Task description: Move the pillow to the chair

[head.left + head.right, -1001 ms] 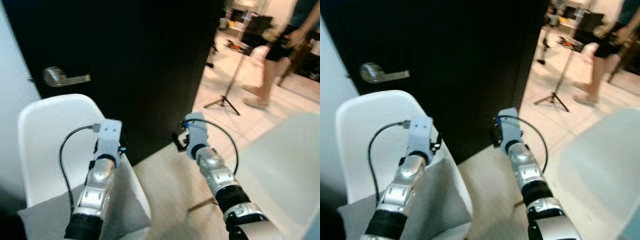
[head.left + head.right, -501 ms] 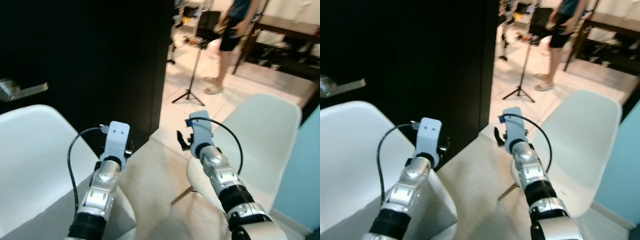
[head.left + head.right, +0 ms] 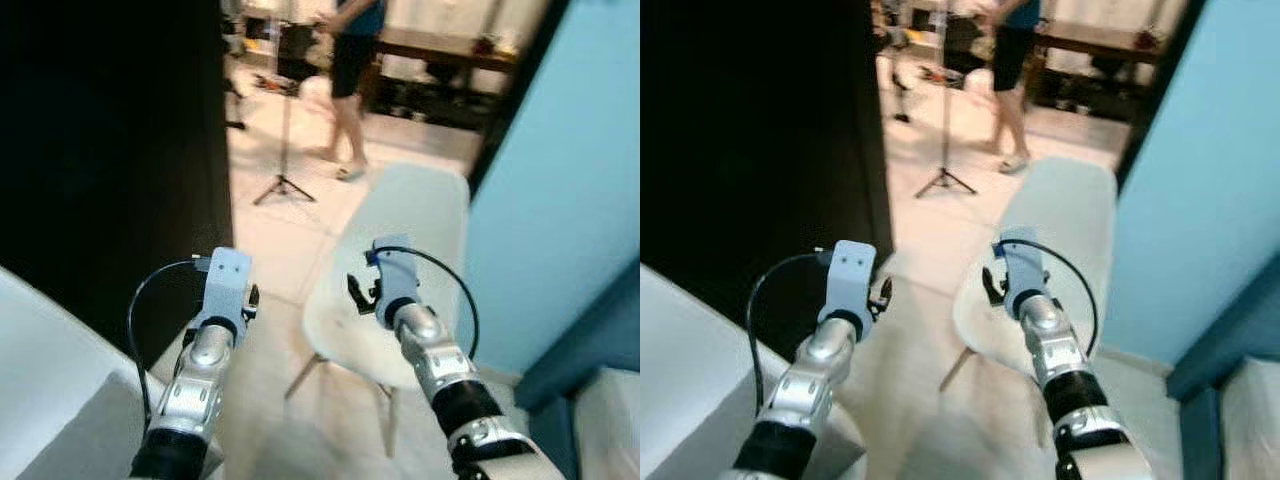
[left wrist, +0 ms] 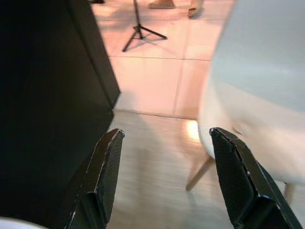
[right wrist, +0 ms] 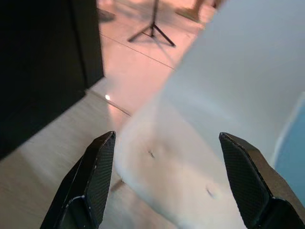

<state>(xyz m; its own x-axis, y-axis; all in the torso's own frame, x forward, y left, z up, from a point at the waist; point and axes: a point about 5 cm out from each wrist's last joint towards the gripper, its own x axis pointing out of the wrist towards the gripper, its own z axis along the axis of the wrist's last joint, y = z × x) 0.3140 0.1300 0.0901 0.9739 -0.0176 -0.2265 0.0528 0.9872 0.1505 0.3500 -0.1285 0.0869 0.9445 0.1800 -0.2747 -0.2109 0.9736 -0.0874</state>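
Ahead, white chair (image 3: 400, 270) beside tripod (image 3: 284, 150).

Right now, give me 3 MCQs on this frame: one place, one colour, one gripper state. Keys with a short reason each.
1. Where does the white moulded shell chair with wooden legs stand?
A. Beside the light blue wall
B. Behind the black door
C. Under the tripod

2. What colour is the wall on the robot's right?
A. Red
B. Light blue
C. Yellow

3. What state are the left gripper and the right gripper in?
A. Both shut on a pillow
B. Left shut, right open
C. Both open, holding nothing

Answers:
1. A: the chair's back sits right next to the blue wall, across the floor from the black door.
2. B: the head views show it pale blue.
3. C: each wrist view shows the two black fingers spread wide with only floor and chair between them.
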